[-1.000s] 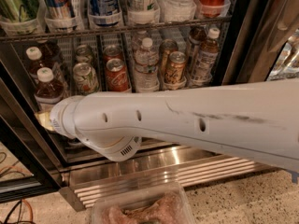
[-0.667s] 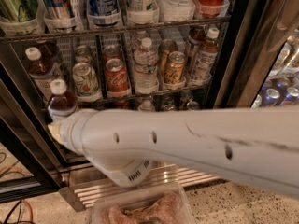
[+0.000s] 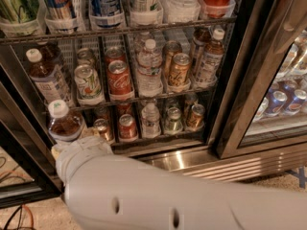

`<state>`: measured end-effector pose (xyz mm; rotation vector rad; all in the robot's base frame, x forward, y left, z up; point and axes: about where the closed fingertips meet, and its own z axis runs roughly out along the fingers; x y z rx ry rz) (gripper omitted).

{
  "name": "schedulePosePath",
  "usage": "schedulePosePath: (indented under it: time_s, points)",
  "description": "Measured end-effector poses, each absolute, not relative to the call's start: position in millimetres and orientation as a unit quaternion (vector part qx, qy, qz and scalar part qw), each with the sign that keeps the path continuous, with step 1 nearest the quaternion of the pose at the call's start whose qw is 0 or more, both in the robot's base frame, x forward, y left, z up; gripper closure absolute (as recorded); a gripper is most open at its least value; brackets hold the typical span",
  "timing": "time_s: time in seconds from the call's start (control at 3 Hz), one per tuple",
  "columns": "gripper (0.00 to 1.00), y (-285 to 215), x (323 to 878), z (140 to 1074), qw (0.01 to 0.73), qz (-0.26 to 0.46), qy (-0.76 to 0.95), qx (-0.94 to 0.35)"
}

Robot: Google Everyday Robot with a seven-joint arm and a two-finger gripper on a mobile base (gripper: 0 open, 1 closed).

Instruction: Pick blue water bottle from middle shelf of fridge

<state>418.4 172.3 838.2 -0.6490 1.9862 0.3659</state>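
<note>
The blue water bottle [image 3: 64, 122], with white cap and dark brown liquid, is out of the rack at the lower left, in front of the fridge [image 3: 242, 87]. It stands just above the end of my white arm. My gripper [image 3: 72, 139] is shut on its lower part and mostly hidden behind my wrist. The middle shelf [image 3: 144, 97], a dark wire rack, runs above and behind it. A similar brown bottle [image 3: 44, 75] still stands in its left lane.
The middle shelf holds a green-white can [image 3: 88, 82], a Coca-Cola can [image 3: 119, 78], a clear water bottle [image 3: 149, 69], a gold can [image 3: 178, 69] and more brown bottles [image 3: 209, 56]. The ribbed steel grille [image 3: 235, 164] lies below. A second glass door [image 3: 283, 95] stands to the right.
The bottle has come out of the left lane and moved down and toward the camera together with my arm. My arm now sits lower in the view.
</note>
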Motion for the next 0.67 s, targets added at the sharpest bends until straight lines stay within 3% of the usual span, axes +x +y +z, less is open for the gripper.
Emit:
schedulePosePath:
  time_s: [0.67]
  points:
    - [1.0, 185.2, 395.8, 829.2, 0.472, 0.157, 0.824, -0.273]
